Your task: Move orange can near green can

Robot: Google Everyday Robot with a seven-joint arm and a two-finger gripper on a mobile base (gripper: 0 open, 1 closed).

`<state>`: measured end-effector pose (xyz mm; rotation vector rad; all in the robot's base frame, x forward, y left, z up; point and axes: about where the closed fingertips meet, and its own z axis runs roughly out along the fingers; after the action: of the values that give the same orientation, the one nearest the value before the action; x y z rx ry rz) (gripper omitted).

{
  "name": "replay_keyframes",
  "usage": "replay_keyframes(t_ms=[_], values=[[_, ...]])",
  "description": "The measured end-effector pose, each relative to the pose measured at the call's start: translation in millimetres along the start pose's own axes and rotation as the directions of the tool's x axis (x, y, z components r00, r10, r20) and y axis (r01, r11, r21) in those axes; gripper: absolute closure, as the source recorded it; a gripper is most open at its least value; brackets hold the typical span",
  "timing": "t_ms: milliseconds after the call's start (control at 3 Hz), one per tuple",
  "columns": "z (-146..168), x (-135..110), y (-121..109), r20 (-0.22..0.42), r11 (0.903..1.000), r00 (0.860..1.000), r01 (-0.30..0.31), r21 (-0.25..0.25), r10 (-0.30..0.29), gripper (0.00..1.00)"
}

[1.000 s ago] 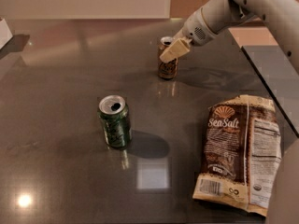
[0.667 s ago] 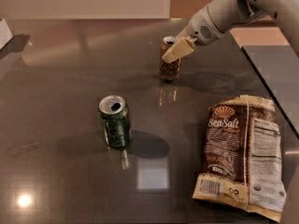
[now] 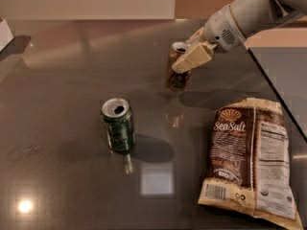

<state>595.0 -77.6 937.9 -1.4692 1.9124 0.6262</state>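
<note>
Broad, dark table top (image 3: pixel 62 128), smooth and glossy like polished stone, mirroring pale lights in soft patches and one bright square near the front edge.

Reaching in from the upper right, a thick white arm (image 3: pixel 240 18), rounded, matte plastic shell with a small grille of holes by the wrist.

Lying flat at the right, well apart from both cans, a crinkled brown-and-cream snack bag (image 3: pixel 252 162), pillow-shaped, printed "Sea Salt" under a shell emblem, nutrition panel along its right side.

Upright left of centre, the green can (image 3: pixel 118 126): short aluminium cylinder, dark green with a lighter pattern, silver top with a dark opening, shadow cast to its right.

Farther back and to the right, well apart from it, the orange can (image 3: pixel 177 78): same shape, orange-brown, pale lettering, leaning slightly.

Closed around its upper part, the gripper (image 3: pixel 184 51): blunt cream fingers (image 3: pixel 194 57), one across the front, the other behind the rim.
</note>
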Motion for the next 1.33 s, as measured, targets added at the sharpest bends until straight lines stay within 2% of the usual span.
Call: replay_keyframes(t_ms=[333, 667, 1000, 1333], values=[[-5, 8, 35, 0.017, 0.9970, 0.999, 0.044, -0.064, -0.043, 1.00], [-8, 13, 63, 0.033, 0.9891, 0.995, 0.098, -0.110, -0.095, 1.00], [-9, 14, 84, 0.047, 0.9793, 0.989, 0.143, -0.144, -0.137, 1.00], [-10, 14, 96, 0.055, 0.9727, 0.986, 0.167, -0.161, -0.160, 1.00]])
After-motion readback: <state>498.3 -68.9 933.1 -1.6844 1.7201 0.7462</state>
